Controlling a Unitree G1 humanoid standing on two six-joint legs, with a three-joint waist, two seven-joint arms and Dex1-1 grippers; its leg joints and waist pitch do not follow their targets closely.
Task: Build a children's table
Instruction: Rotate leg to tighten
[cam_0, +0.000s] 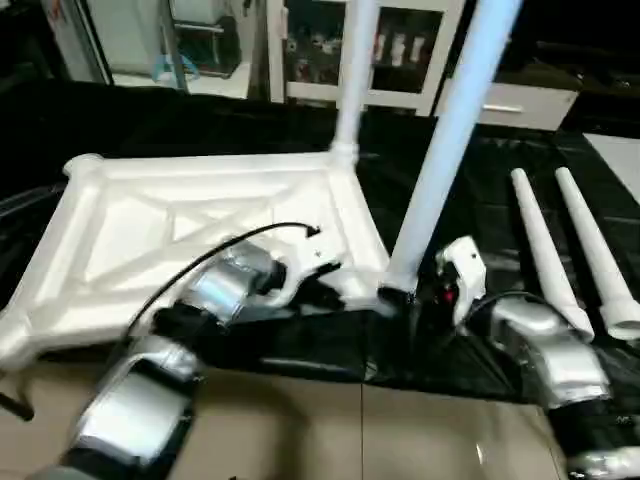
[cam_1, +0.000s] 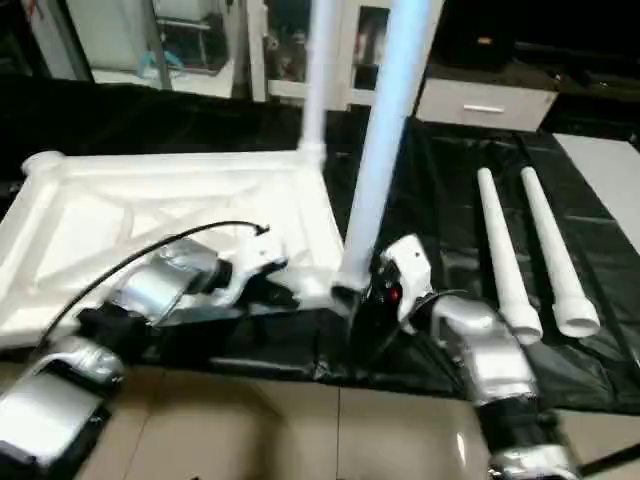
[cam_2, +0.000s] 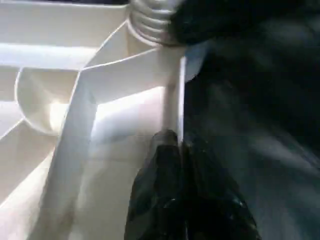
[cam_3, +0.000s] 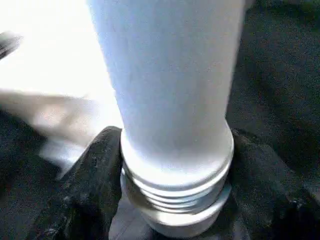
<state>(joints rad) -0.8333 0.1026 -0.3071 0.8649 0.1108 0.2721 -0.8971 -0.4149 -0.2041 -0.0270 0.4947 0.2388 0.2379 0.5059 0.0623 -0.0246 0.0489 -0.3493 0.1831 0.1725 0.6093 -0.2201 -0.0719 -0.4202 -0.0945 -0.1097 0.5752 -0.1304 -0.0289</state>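
The tabletop (cam_0: 200, 225) lies underside up on the black cover (cam_1: 450, 200). My left claw (cam_0: 320, 280) is clamped on its near rim. My right claw (cam_1: 355, 300) grips a leg (cam_0: 445, 150) upright at the near corner. Two spare legs (cam_1: 530, 250) lie to its right.

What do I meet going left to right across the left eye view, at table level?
Tabletop → left gripper → leg held by right gripper → right gripper → two loose legs.
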